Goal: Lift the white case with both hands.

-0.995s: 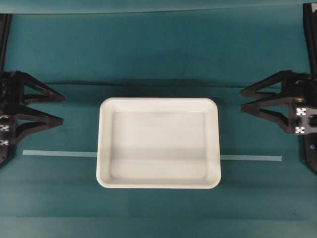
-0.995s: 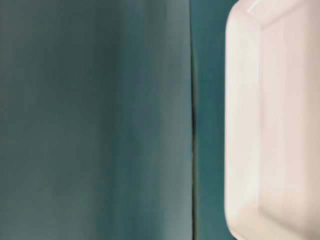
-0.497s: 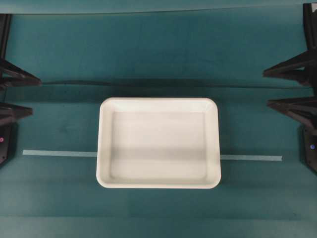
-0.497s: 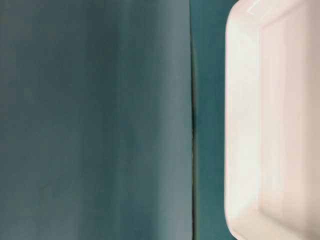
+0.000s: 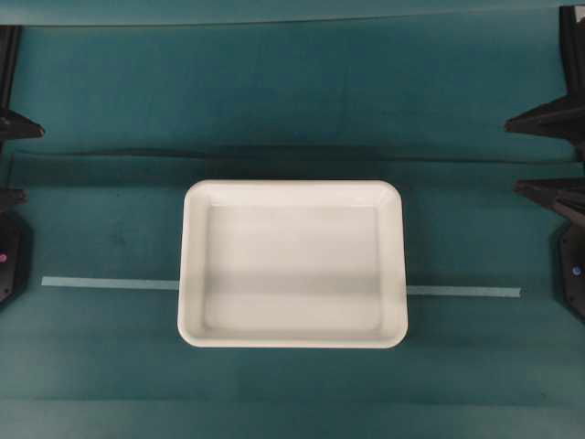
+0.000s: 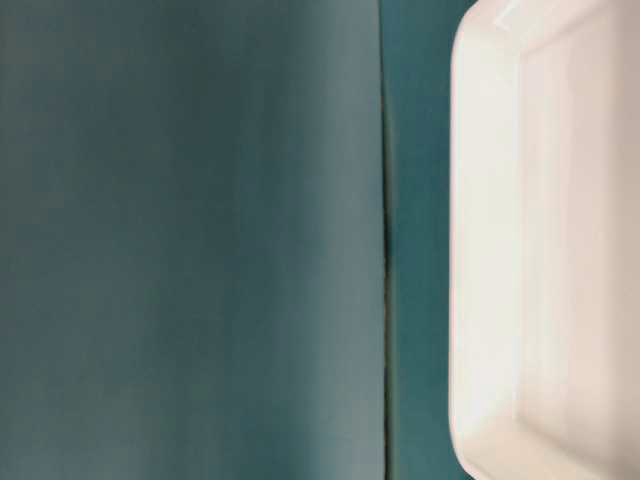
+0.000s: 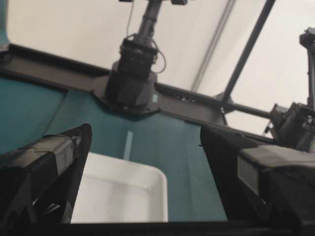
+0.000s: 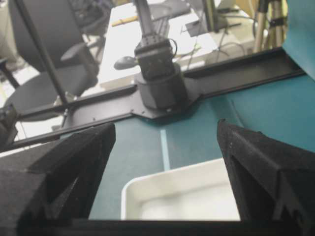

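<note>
The white case [image 5: 292, 265] lies flat on the teal table in the middle of the overhead view, empty. It also shows in the table-level view [image 6: 545, 240], the left wrist view [image 7: 120, 194] and the right wrist view [image 8: 182, 196]. My left gripper [image 5: 11, 160] is open at the far left edge, only its two fingertips showing, well clear of the case. My right gripper [image 5: 541, 154] is open at the far right edge, also apart from the case. In both wrist views the jaws stand wide apart with nothing between them.
A pale tape strip [image 5: 110, 283] runs across the table under the case and out to the right [image 5: 462, 292]. The arm bases stand at the far sides [image 7: 130, 73] [image 8: 160, 86]. A dark seam [image 5: 292, 154] crosses the cloth behind the case.
Both grippers have drawn back outward toward the left and right edges and spread wider. The case has not moved.
</note>
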You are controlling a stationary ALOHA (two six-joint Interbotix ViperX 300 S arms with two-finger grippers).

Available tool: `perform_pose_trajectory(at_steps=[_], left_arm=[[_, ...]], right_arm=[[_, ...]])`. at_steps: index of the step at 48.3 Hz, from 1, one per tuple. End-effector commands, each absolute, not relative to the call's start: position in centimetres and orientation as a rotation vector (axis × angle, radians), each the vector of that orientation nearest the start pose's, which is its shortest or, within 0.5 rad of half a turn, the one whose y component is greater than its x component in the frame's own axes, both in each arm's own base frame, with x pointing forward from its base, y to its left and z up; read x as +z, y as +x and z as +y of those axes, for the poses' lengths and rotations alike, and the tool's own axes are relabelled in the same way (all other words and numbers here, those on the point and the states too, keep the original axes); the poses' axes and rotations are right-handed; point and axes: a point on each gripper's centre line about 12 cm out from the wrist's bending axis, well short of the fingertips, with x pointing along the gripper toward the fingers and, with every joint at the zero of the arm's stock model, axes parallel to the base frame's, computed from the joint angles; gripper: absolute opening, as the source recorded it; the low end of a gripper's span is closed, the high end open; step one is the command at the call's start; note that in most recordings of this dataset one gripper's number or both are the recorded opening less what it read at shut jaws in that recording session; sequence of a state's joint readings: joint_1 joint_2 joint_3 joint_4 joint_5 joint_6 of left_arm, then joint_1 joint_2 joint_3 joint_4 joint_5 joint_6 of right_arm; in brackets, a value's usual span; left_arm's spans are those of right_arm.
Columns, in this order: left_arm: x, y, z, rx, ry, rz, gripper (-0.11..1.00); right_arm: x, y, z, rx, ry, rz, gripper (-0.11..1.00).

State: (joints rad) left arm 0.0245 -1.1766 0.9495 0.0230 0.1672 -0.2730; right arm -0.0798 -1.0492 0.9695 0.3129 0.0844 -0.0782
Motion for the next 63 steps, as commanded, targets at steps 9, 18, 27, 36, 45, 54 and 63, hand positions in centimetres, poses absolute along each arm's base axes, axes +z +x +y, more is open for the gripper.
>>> perform_pose_trajectory(at_steps=[9, 18, 27, 36, 45, 54, 63], left_arm=[[37.8, 15.9, 0.5, 0.022, -0.242, -0.071, 0.95], [37.7, 15.9, 0.5, 0.022, -0.24, -0.069, 0.95], [37.4, 15.9, 0.5, 0.023, -0.239, -0.062, 0.95], [37.3, 15.8, 0.5, 0.023, -0.24, -0.063, 0.95], [36.9, 15.6, 0.5, 0.023, -0.239, -0.062, 0.95], [36.9, 15.4, 0.5, 0.023, -0.242, -0.068, 0.95], [36.7, 15.3, 0.5, 0.023, -0.242, -0.068, 0.95]], right_arm=[[35.7, 19.0, -1.2, -0.052, 0.238, -0.01, 0.89], [35.7, 19.0, -1.2, -0.052, 0.237, -0.01, 0.89], [35.6, 19.0, -1.2, -0.053, 0.237, -0.007, 0.89], [35.6, 19.0, -1.2, -0.053, 0.237, -0.007, 0.89], [35.6, 19.0, -1.2, -0.053, 0.237, -0.007, 0.89], [35.5, 19.0, -1.2, -0.053, 0.237, -0.007, 0.89], [35.5, 19.0, -1.2, -0.053, 0.238, -0.006, 0.89]])
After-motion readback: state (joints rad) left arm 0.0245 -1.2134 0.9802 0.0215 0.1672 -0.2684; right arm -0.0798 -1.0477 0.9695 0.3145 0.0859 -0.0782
